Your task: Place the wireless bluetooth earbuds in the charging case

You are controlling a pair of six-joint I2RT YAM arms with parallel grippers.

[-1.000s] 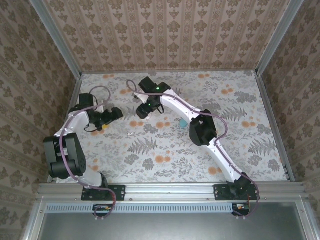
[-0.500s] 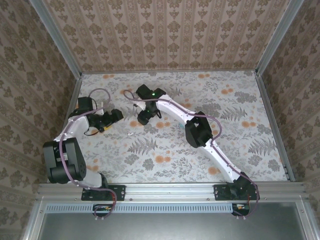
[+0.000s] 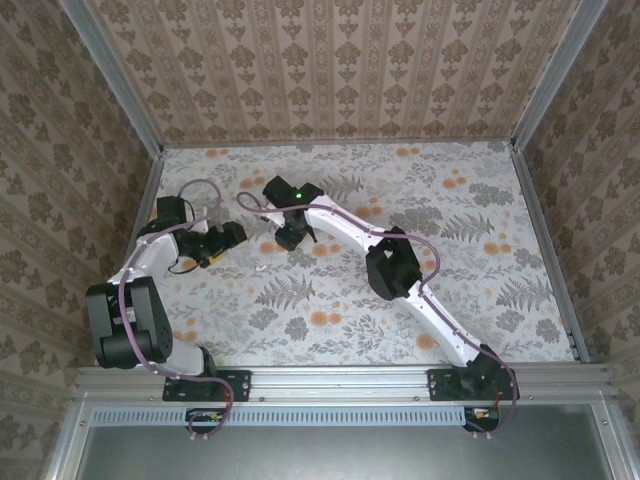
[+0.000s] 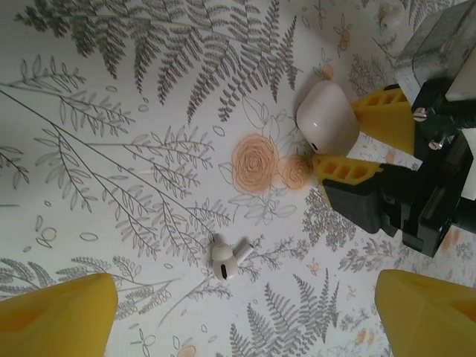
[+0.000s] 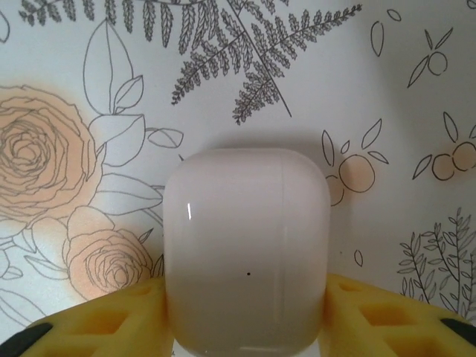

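From above I see the left arm [image 3: 150,250] folded back on itself over the left part of the floral table [image 3: 480,200], forearm pointing right. The right arm [image 3: 345,228] stretches far across towards it, so the two wrists sit near each other. The left gripper [image 4: 238,323] is spread wide with nothing between its jaws. Its two yellow fingertips show at the bottom corners of its wrist camera, both cut off by the frame. On the table ahead of them lies one white earbud [image 4: 225,257] on its side, stem towards the right, touching nothing. The right gripper [image 5: 245,335] pinches the one charging case [image 5: 247,249] I can count, a white pebble with its lid closed. Its yellow fingers [image 5: 97,320] press against both sides of the case. I cannot tell whether the case rests on the table or is lifted just off it. From the left wrist camera the case sits beyond and to the right of the earbud, well apart from it. At that view's top edge is a second small white thing [image 4: 390,13] that looks like another bud, but it is cropped and blurred, so I count one bud for certain and perhaps two. In the overhead view the bud is a pale speck between the arms, too small to read.
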